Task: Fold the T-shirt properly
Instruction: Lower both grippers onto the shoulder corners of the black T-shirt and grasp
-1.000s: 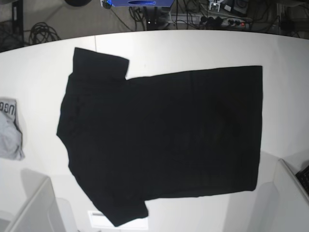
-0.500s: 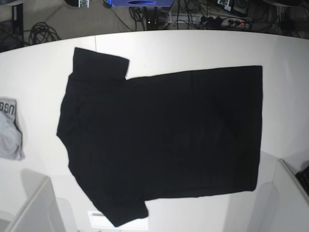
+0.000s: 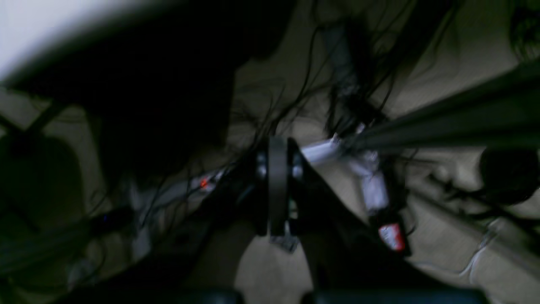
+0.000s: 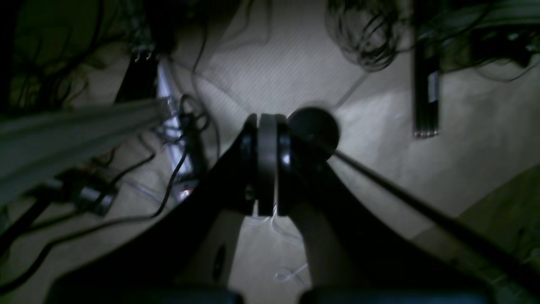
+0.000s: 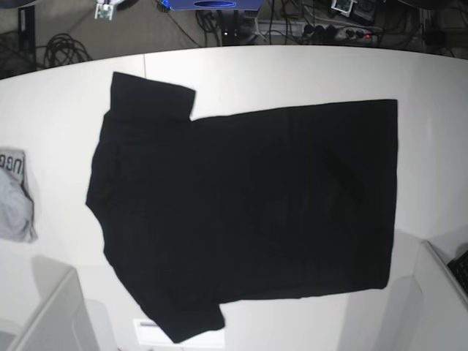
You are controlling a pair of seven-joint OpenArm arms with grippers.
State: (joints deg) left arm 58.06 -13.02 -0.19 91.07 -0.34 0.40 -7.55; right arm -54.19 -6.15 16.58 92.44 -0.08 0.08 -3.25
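- Nothing has really moved since a second ago: the T-shirt (image 5: 241,212) lies exactly where it did, and only a small pale bit at the top edge of the base view, probably an arm tip, has crept into sight.
- One black shirt, spread flat across the middle of the worktop (image 5: 307,73), collar end toward the left edge, hem toward the right edge, both sleeves out.
- Folding hasn't started, I'd say. To do it well I'd pinch one sleeve and the hem corner on that same side, then carry that long side over in one go so the cloth stays smooth.
- Left gripper (image 3: 277,190) is pressed fully closed with nothing in it, pointing at cables on the floor.
- Right gripper (image 4: 267,164) is likewise clamped together, empty, over the floor beyond the table.
- Also one grey garment (image 5: 14,194) sits at the worktop's left edge, well apart from the shirt.
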